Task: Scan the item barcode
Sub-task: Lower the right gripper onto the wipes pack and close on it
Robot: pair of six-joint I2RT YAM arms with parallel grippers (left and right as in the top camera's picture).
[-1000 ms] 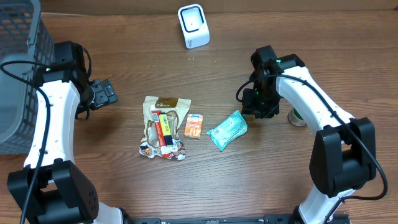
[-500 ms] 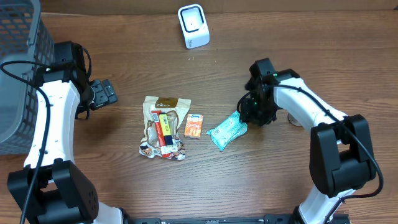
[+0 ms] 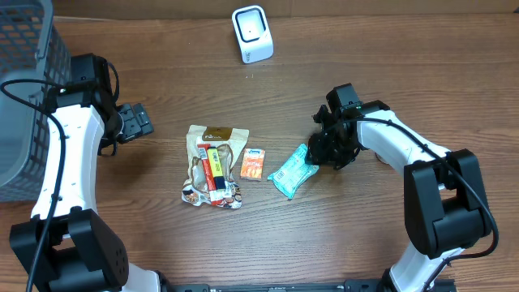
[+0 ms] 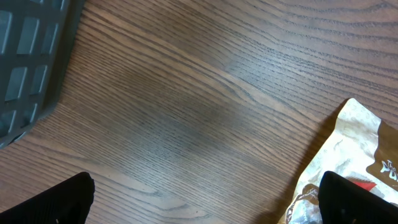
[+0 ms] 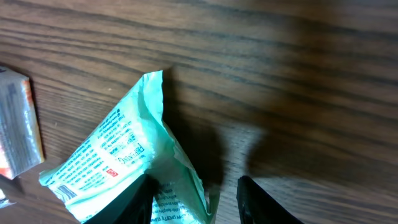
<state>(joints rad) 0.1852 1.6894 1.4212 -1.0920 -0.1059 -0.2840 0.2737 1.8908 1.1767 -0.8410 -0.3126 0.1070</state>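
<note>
1. Grey basket (image 3: 24, 89): stands at the far left table edge.
2. Left gripper (image 3: 136, 122): jaws fully spread, holding nothing, just left of the snack pouch (image 3: 212, 166).
3. Small orange pack (image 3: 253, 164): lies flat beside the pouch.
4. White scanner (image 3: 252, 34): stands at the far edge, well apart from the items.
5. Teal packet (image 5: 118, 155): lies on the table, right of the orange pack.
6. Right gripper (image 3: 327, 152): jaws partly spread, straddling the packet's right end, not clamped.

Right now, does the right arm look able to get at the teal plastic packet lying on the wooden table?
Probably yes. The right hand sits at one end of the teal plastic packet, its fingers apart on either side of that end, and nothing else lies in the way.
</note>
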